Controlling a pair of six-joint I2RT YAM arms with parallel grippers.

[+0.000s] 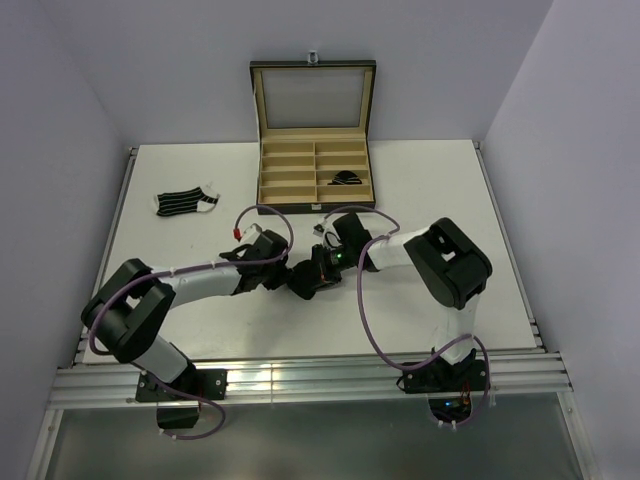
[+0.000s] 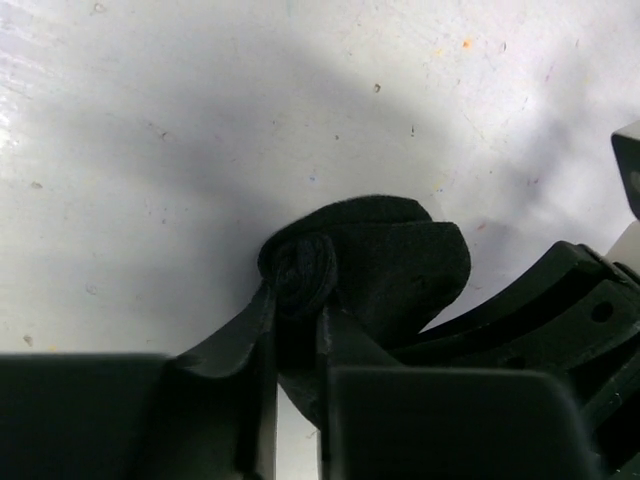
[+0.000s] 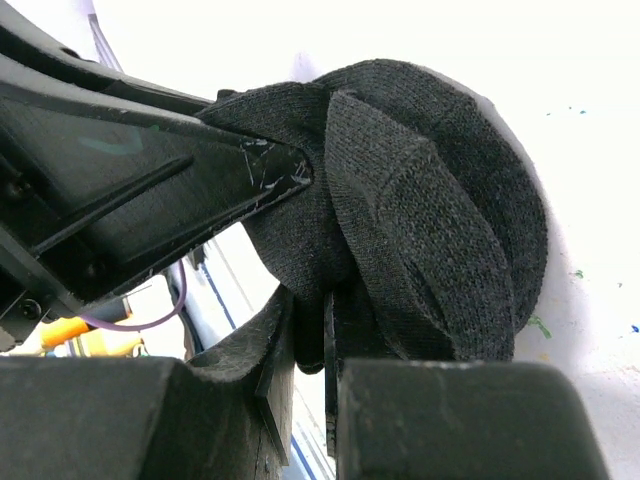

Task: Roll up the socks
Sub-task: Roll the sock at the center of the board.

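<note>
A plain black sock (image 2: 400,262) is held between both grippers just above the table's middle. My left gripper (image 2: 297,318) is shut on its rolled end (image 2: 300,272). From the opposite side my right gripper (image 3: 312,335) is shut on a fold of the same sock (image 3: 430,220). In the top view the two grippers meet tip to tip, left gripper (image 1: 289,275) and right gripper (image 1: 314,277), and hide most of the sock. A black sock with white stripes (image 1: 186,202) lies flat at the far left. A small dark striped bundle (image 1: 345,179) sits in a right-hand compartment of the box.
The black box with tan lining (image 1: 290,165) stands open at the back centre, its lid (image 1: 313,97) upright. Purple cables (image 1: 370,300) loop over both arms. White walls close in the table's left, right and far sides.
</note>
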